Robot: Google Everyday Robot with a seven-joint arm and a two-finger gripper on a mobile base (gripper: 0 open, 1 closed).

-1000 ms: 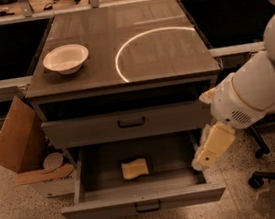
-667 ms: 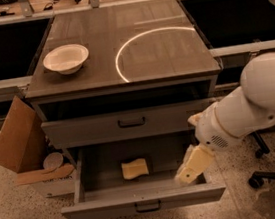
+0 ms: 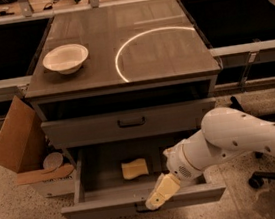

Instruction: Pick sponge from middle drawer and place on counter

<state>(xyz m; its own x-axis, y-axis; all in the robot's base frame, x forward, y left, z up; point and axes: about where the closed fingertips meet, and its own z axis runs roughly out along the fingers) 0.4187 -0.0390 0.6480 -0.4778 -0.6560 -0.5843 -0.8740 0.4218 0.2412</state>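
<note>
Smooth white bulbous arm, apparently speckled at the wrist, ends in a tan pincer by the middle drawer.

Light: warm and dim, falling from above onto the counter.
Shadow: the middle drawer is dark at its back.
My gripper: evenly lit, over that drawer's front panel.

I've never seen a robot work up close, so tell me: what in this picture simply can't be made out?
- Camera view: right part of the wide grey metal middle drawer, hidden by the white arm.
- Camera view: the drawer's dark handle, partly covered by the pale gripper at its front panel.
- Camera view: the arm's base, cut off by the right edge.
</note>
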